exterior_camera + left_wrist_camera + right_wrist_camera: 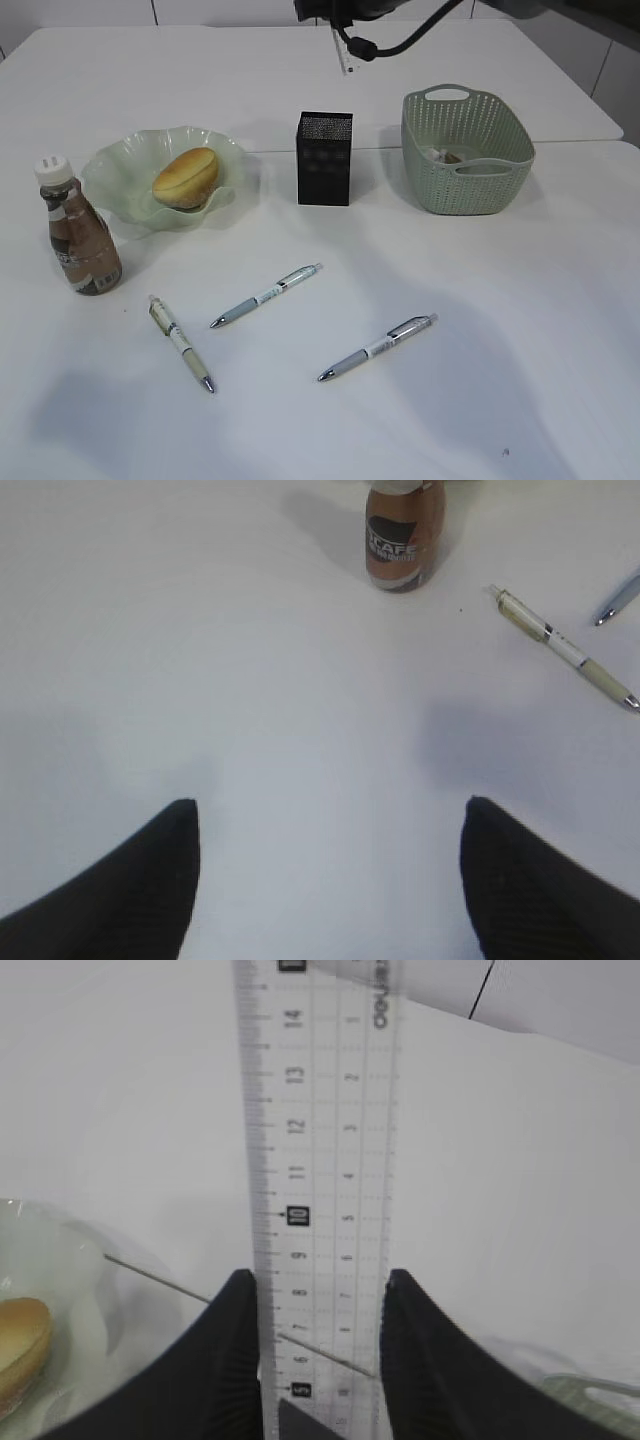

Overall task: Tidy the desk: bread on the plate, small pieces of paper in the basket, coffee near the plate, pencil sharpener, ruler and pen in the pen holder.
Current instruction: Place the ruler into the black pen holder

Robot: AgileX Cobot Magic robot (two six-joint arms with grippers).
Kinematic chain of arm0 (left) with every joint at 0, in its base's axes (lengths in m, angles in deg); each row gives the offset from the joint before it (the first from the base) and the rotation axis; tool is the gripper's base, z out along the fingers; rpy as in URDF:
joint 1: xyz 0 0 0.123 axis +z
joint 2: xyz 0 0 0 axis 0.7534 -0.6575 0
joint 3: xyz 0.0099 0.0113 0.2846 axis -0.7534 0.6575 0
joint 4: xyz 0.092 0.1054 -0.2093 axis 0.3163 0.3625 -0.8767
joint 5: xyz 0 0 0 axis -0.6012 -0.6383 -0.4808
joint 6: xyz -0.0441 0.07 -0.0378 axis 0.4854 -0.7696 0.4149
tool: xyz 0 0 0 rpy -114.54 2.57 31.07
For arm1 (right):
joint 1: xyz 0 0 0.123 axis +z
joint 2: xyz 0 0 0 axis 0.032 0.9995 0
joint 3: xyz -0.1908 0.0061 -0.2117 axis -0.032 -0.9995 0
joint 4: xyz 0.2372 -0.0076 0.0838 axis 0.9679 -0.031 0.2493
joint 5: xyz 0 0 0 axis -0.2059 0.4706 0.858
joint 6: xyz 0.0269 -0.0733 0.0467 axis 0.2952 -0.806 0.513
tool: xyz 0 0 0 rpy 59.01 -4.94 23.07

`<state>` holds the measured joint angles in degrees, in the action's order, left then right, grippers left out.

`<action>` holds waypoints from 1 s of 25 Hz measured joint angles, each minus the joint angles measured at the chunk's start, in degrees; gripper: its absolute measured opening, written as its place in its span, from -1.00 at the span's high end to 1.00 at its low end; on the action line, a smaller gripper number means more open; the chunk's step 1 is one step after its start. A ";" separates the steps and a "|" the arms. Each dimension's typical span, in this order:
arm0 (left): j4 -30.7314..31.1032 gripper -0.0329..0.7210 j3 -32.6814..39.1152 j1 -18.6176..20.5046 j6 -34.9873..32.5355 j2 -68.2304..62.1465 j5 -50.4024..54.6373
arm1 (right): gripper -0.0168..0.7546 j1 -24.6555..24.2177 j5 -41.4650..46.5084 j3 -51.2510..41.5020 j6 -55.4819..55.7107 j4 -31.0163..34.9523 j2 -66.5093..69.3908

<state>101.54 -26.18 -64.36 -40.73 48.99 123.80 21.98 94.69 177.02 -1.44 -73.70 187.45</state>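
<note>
While right tool (318, 1305) grips clear ruler (318, 1160) high above black mesh pen holder (324, 158), lower it upright, centred, then release; left tool (330, 865) spread, idle.

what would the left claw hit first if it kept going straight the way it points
Judging by the wrist view, probably bare desk: the open left claw points at empty tabletop, with the coffee farther ahead, slightly right.

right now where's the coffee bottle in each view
Exterior: coffee bottle at far left, beside the plate.
Left wrist: top centre, cap cut off.
Right wrist: not in it.
Shared landmark: the pale pen lying near the bottle.
</note>
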 joint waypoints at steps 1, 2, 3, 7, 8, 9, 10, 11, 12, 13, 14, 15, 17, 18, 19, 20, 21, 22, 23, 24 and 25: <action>0.00 -0.61 0.00 0.00 0.00 -0.23 -0.58 | 0.18 0.00 0.00 0.00 0.00 0.00 0.00; 0.02 -0.61 0.00 0.00 0.00 -0.46 -1.04 | 0.18 -0.56 -1.74 -1.42 0.00 -0.02 0.00; 0.12 -0.61 0.00 0.00 0.00 -0.45 -1.45 | 0.18 -0.56 -1.74 -1.42 0.00 -0.02 0.00; 1.10 -0.61 0.00 0.00 0.00 -0.66 -2.96 | 0.18 -1.32 -10.26 -8.87 0.00 -0.24 0.00; 1.62 -0.61 0.00 0.00 0.00 -0.66 -3.18 | 0.18 -1.32 -10.52 -9.08 0.00 -0.24 0.00; 2.00 -0.61 0.00 0.00 0.00 -0.66 -3.31 | 0.18 -1.32 -12.85 -10.69 0.00 -0.24 0.00; 2.49 -0.61 0.00 0.00 0.00 -0.66 -3.56 | 0.18 -1.32 -14.21 -11.59 0.14 -0.24 0.00; 2.61 -0.61 0.00 0.00 0.00 -0.66 -3.67 | 0.18 -1.32 -14.70 -11.85 0.23 -0.24 0.00; 2.76 -0.61 0.00 0.00 0.00 -0.66 -3.78 | 0.18 -1.32 -14.70 -11.85 0.23 -0.24 0.00; 2.89 -0.61 0.00 0.00 0.00 -0.66 -3.80 | 0.18 -1.32 -17.17 -13.11 0.23 -0.14 0.00; 2.89 -0.61 0.00 0.00 0.00 -0.66 -3.80 | 0.18 -1.32 -18.64 -13.83 0.23 -0.14 -0.04; 2.89 -0.61 0.00 0.00 0.00 -0.66 -3.89 | 0.18 -1.32 -19.31 -14.10 0.37 -0.14 -0.04; 2.89 -0.61 0.00 0.00 0.00 -0.66 -3.89 | 0.18 -1.32 -21.30 -14.86 0.37 -0.14 -0.27; 2.89 -0.61 0.00 0.00 0.00 -0.66 -3.89 | 0.18 -1.32 -22.86 -15.58 0.37 -0.14 -0.54; 2.89 -0.61 0.00 0.00 0.00 -0.66 -3.89 | 0.18 -1.32 -24.78 -16.72 0.37 -0.14 -1.07; 2.89 -0.61 0.00 0.00 0.00 -0.66 -3.89 | 0.18 -1.32 -26.60 -17.86 0.37 -0.01 -1.52; 2.99 -0.61 0.00 0.00 0.00 -0.66 -3.89 | 0.18 -1.32 -28.34 -19.05 0.37 0.10 -2.01; 2.93 -0.61 0.00 0.00 0.00 -0.66 -3.89 | 0.18 -1.32 -29.11 -19.68 0.47 0.25 -2.33; 2.93 -0.61 0.00 0.00 0.00 -0.66 -3.89 | 0.18 -1.32 -31.51 -21.42 0.47 0.38 -3.02; 2.93 -0.61 0.00 0.00 0.00 -0.66 -3.89 | 0.18 -1.32 -32.12 -21.90 0.47 0.38 -3.21; 2.93 -0.61 0.00 0.00 0.00 -0.66 -3.89 | 0.18 -1.32 -35.09 -24.15 0.47 0.50 -3.96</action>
<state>104.47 -26.18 -64.36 -40.73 48.33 119.91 20.65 59.59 152.87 -0.97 -73.20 183.49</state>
